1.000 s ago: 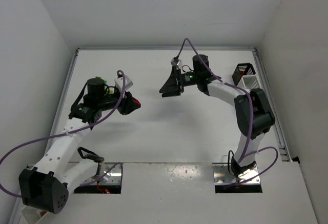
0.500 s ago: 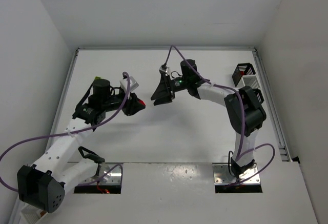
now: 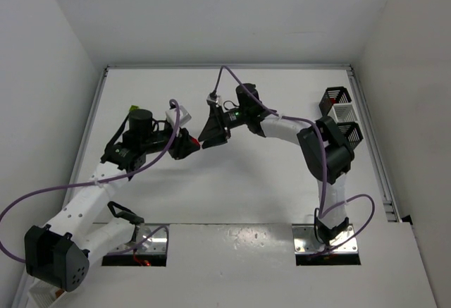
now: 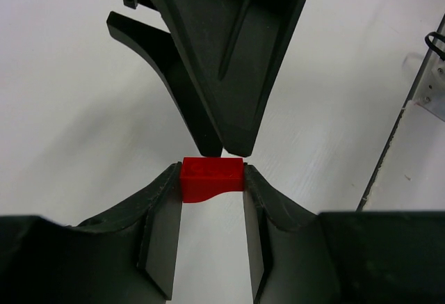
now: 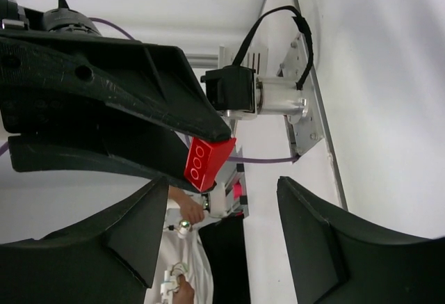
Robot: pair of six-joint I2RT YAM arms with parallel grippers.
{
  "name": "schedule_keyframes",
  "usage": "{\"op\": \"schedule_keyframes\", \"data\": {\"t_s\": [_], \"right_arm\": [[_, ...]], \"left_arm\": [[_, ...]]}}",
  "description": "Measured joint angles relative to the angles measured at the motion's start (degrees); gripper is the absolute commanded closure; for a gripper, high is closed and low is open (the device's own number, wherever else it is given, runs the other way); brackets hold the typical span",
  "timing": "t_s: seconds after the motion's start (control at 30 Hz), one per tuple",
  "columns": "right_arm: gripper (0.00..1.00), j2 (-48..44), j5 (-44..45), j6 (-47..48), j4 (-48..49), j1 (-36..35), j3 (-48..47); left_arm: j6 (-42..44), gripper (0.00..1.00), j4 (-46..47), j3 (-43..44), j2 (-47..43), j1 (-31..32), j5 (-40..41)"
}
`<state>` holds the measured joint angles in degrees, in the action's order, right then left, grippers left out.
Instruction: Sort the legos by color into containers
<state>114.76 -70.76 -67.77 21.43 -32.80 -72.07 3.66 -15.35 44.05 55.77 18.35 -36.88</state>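
My left gripper point(image 3: 184, 144) is shut on a red lego point(image 4: 212, 177), which is pinched between its fingertips above the table. The right wrist view shows the same lego point(image 5: 208, 163) with its underside facing that camera. My right gripper point(image 3: 210, 132) is open and empty. Its tips hang right at the lego, with the brick just in front of its wide-apart jaws point(image 5: 222, 213). In the left wrist view the right gripper's fingers point(image 4: 229, 60) come down to the lego's far edge. A black slatted container point(image 3: 335, 98) stands at the far right. No green lego shows clearly.
A white slatted bin point(image 3: 344, 113) stands next to the black one, and another dark bin point(image 3: 351, 133) sits behind the right arm's elbow. The table's raised rim point(image 3: 370, 139) runs along the right side. Purple cables loop off both arms.
My right gripper has swung left across the table until its open tips reach the left gripper. The left gripper has edged slightly right, still holding the red lego.
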Motion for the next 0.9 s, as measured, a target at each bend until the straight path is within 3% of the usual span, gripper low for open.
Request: {"op": "schedule_keyframes", "data": {"t_s": [0.57, 0.9], "right_arm": [[0.51, 1.57, -1.42, -2.49, 2.78, -2.27, -2.45], [0.85, 3.61, -1.9, -2.99, 2.91, -2.67, -2.78]], "left_arm": [[-0.11, 0.79, -0.17, -0.63, 0.04, 0.0, -0.13], [-0.07, 0.79, -0.87, -1.29, 0.04, 0.0, 0.07]]}}
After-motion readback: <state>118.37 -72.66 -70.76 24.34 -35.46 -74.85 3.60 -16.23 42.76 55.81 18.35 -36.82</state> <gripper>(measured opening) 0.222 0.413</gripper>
